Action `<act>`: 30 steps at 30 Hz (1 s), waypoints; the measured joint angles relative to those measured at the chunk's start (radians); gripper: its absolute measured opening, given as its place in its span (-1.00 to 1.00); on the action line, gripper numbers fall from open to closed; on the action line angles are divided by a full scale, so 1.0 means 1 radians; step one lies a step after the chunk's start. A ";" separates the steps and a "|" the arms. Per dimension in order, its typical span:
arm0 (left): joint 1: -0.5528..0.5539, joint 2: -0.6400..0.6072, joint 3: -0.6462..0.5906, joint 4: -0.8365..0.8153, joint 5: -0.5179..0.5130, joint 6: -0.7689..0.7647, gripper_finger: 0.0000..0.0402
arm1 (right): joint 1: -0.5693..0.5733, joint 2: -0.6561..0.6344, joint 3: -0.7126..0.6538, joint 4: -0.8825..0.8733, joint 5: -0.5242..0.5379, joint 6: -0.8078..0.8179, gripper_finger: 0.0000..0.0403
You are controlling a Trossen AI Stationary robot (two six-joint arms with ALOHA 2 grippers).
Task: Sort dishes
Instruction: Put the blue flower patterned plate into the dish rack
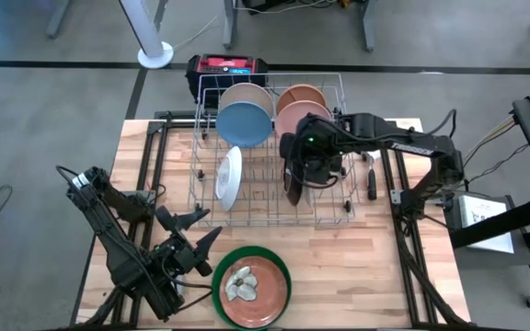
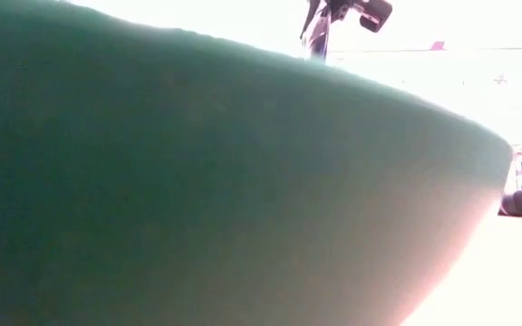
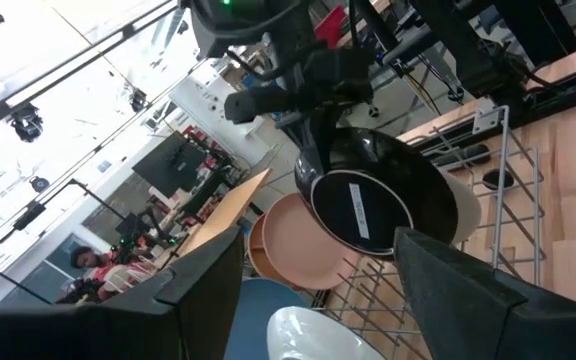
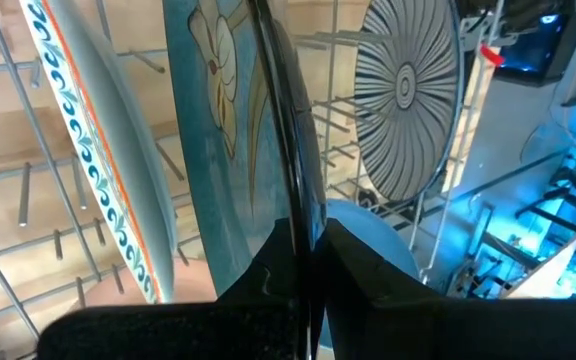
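In the high view, the right end effector (image 1: 297,159) sits just right of frame centre, over the silver wire rack (image 1: 329,219), its fingers pressed together on the rim of a dark brown plate (image 1: 293,180) held on edge among the tines. The right wrist view shows that rim pinched between the 2 dark fingers (image 4: 368,290), with the plate's teal painted face beside a white plate with a blue and orange border (image 4: 98,180).

In the upper centre of the high view, 4 dishes stand in the rack's back rows: a cream one (image 1: 247,94), a blue one (image 1: 245,126), a tan one (image 1: 302,96) and a pink one (image 1: 294,118). A white plate (image 1: 229,176) leans left of centre in the rack.

The left end effector (image 1: 202,233), at lower left, hovers over the wooden surface (image 1: 357,276) with its fingers spread, holding nothing. Just right of it, at bottom centre, lies the large green plate (image 1: 250,283), with a pale flower painted on its inside. That plate's green wall (image 2: 198,181) fills most of the low view.
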State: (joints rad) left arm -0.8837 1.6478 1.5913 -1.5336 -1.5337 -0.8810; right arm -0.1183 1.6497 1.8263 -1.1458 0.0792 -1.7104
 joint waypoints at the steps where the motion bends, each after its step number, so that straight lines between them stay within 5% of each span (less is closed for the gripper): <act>1: 0.000 0.000 0.000 0.000 0.000 0.000 0.23 | -0.004 0.003 0.000 0.000 0.000 0.000 -0.96; 30: 0.000 0.000 -0.002 0.000 0.016 0.003 0.23 | -0.027 0.104 -0.003 -0.001 -0.012 -0.030 -0.96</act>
State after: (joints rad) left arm -0.8837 1.6478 1.5890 -1.5333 -1.5173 -0.8776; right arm -0.1449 1.7541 1.8233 -1.1469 0.0673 -1.7405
